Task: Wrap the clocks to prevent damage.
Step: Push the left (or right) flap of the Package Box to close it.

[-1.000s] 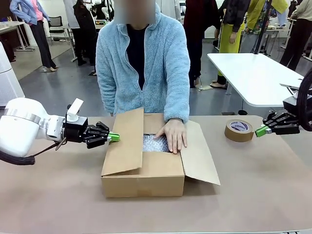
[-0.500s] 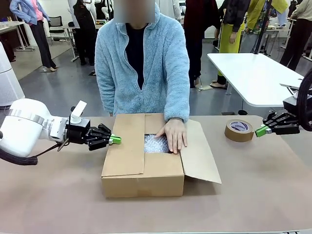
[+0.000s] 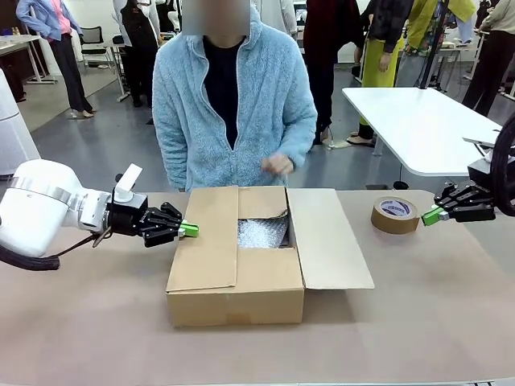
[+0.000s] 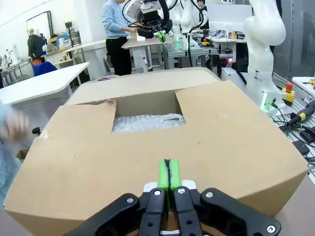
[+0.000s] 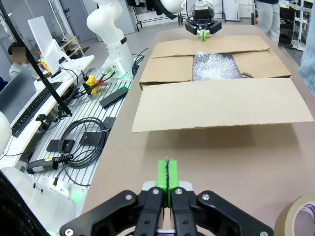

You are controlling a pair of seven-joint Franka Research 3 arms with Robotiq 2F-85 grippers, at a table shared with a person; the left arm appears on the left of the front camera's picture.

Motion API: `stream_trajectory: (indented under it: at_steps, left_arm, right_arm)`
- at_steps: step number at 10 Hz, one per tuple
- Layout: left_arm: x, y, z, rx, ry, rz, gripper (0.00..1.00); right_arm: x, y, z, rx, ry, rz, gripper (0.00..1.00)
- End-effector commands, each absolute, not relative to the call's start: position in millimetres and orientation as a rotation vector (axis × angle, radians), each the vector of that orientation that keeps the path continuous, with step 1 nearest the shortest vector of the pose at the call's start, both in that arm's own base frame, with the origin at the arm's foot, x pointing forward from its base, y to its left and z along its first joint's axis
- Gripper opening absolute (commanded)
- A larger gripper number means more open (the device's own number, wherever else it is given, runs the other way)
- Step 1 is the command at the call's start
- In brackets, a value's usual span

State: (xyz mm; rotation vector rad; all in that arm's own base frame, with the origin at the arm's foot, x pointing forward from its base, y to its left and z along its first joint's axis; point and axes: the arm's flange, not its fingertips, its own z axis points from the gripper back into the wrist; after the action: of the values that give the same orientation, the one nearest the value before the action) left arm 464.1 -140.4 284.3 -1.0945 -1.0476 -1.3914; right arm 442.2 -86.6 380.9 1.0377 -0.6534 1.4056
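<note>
The clocks show as a whitish bubble-wrap bundle (image 3: 262,233) lying inside the brown cardboard box (image 3: 235,285) at the table's middle; the bundle (image 4: 147,122) fills the gap between the flaps, also seen as the bundle (image 5: 215,67) in the right wrist view. My left gripper (image 3: 190,230) is shut, its green tips touching the left flap (image 4: 93,147), which lies nearly flat over the box. My right gripper (image 3: 429,216) is shut and holds nothing, hovering at the far right beside the tape roll. The person's hand (image 3: 278,165) is raised above the box's far edge.
A brown tape roll (image 3: 394,215) lies on the table right of the box, its edge (image 5: 295,221) near my right gripper. The box's right flap (image 3: 326,241) spreads outward, nearly level. A white table (image 3: 418,121) stands behind at right.
The person's hand has lifted off the bundle and pulled back toward the chest. The left flap has come down from upright to nearly flat, and the right flap has risen to nearly level.
</note>
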Motion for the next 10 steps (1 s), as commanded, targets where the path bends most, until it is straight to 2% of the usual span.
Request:
stream_trajectory:
  at_steps: [1, 10]
  left_arm:
    - [464.5, -142.1, 280.4, -1.094, -1.053, -1.376, 0.00]
    - [464.5, -142.1, 280.4, -1.094, -1.053, -1.376, 0.00]
  right_arm:
    - [442.3, -85.4, 381.1, 1.037, -0.654, 1.408, 0.01]
    - [442.3, -85.4, 381.1, 1.037, -0.654, 1.408, 0.01]
